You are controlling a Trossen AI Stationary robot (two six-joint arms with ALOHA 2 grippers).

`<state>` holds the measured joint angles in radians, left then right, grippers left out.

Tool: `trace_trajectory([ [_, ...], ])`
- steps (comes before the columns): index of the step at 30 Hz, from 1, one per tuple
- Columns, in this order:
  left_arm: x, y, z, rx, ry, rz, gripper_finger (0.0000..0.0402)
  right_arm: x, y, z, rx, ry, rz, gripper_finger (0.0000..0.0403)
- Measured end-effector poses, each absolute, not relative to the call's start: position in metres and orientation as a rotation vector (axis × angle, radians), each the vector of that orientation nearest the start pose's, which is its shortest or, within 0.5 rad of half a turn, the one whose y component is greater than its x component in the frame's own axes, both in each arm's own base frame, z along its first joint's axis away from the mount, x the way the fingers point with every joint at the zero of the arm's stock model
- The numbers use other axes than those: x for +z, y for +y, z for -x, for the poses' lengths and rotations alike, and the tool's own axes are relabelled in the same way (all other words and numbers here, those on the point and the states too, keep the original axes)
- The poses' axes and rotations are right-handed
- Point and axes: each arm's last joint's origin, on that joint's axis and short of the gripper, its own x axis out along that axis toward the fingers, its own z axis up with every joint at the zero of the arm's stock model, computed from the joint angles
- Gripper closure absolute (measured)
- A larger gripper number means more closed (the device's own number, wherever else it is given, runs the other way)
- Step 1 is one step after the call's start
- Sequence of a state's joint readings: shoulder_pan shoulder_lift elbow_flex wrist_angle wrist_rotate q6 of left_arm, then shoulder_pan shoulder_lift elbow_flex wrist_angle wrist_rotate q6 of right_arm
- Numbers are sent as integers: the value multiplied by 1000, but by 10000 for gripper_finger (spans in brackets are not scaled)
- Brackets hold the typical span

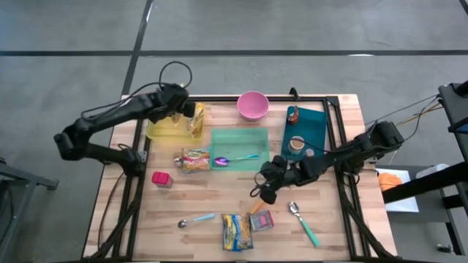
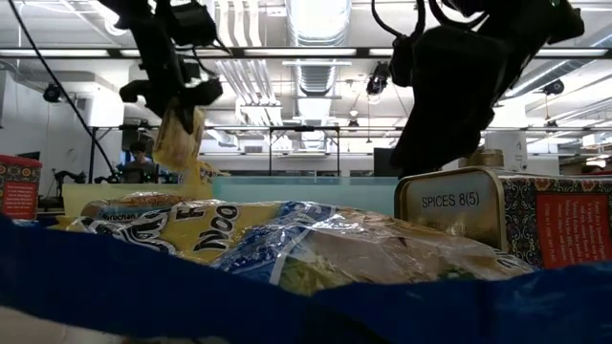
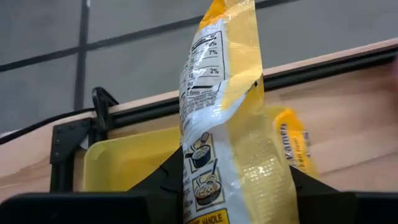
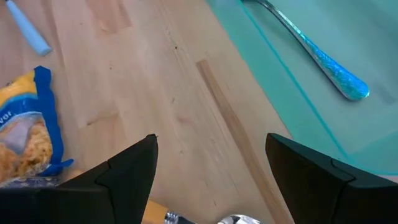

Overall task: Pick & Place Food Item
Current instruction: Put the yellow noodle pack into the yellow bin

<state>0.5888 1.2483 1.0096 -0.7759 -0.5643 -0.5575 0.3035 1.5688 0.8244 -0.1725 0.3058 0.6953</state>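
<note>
Yellow noodle packet (image 3: 224, 124) clamped in left gripper (image 3: 233, 180).

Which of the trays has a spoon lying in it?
The light green translucent tray at the table's middle holds a spoon; the yellow tray and dark teal tray do not.

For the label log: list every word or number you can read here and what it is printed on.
"SPICES 8(5)": on the spice tin, low view.
"NOO", partly cut off: on the noodle bag in front of it.
"HANDLE", and "2%" in a nutrition panel: on the yellow ramen packet clamped in the left gripper.
"amen", partly hidden: on a second yellow packet behind it.
The red boxes' print is too blurred to read.
</note>
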Motion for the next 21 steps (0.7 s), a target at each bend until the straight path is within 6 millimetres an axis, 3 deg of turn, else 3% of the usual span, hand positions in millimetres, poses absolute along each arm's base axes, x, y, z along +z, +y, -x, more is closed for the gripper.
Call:
trace_trajectory([
  [21,212,174,-231,1385,894,398,288,174,88,-291,-242,754,-351,108],
])
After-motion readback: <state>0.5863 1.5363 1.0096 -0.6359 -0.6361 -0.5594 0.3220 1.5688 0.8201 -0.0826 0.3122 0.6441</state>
